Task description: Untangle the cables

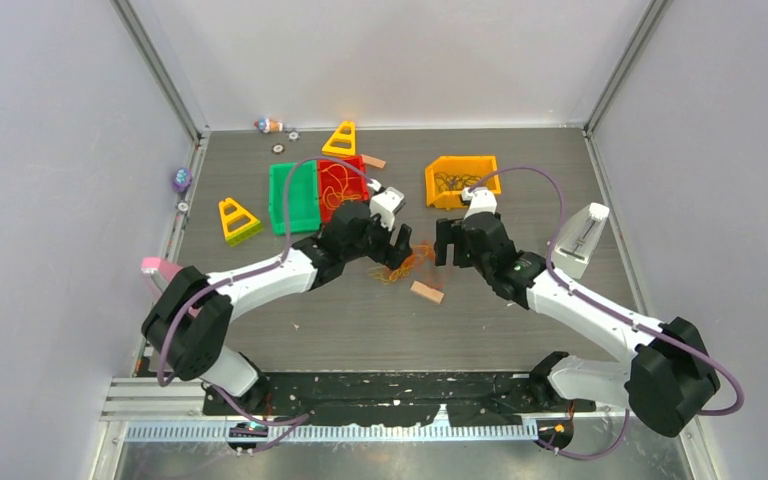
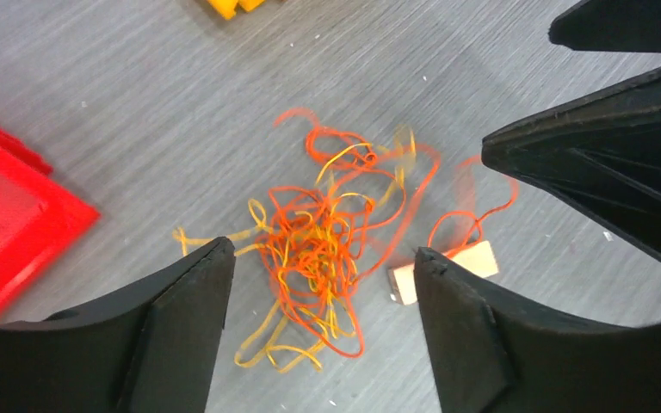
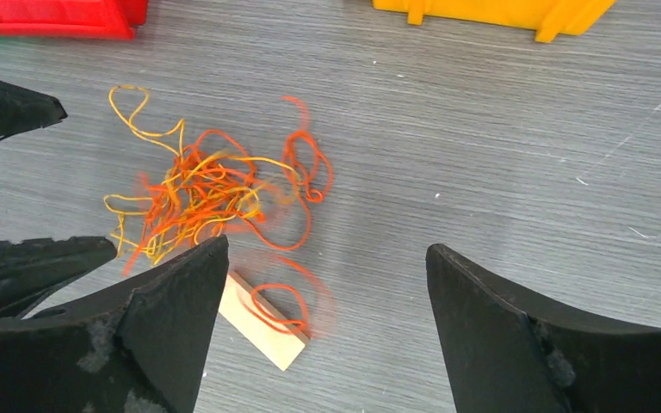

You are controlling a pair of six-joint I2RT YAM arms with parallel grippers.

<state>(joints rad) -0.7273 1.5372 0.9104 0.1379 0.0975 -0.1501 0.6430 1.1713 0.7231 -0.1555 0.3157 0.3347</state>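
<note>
A tangled clump of thin orange and yellow cables (image 1: 400, 266) lies on the grey table between both arms. It also shows in the left wrist view (image 2: 323, 241) and the right wrist view (image 3: 198, 198). One orange loop lies over a small wooden block (image 3: 262, 321). My left gripper (image 2: 318, 254) is open and empty, hovering over the clump. My right gripper (image 3: 327, 254) is open and empty, just right of the clump above the block. More orange cables (image 1: 338, 185) lie in a red bin and dark cables (image 1: 455, 182) in an orange bin.
A green bin (image 1: 293, 196) and red bin (image 1: 343, 166) stand behind the left gripper, an orange bin (image 1: 435, 192) behind the right one. Yellow triangle pieces (image 1: 237, 219) (image 1: 341, 139), small toys (image 1: 270, 125) and a white device (image 1: 582, 239) lie around the edges.
</note>
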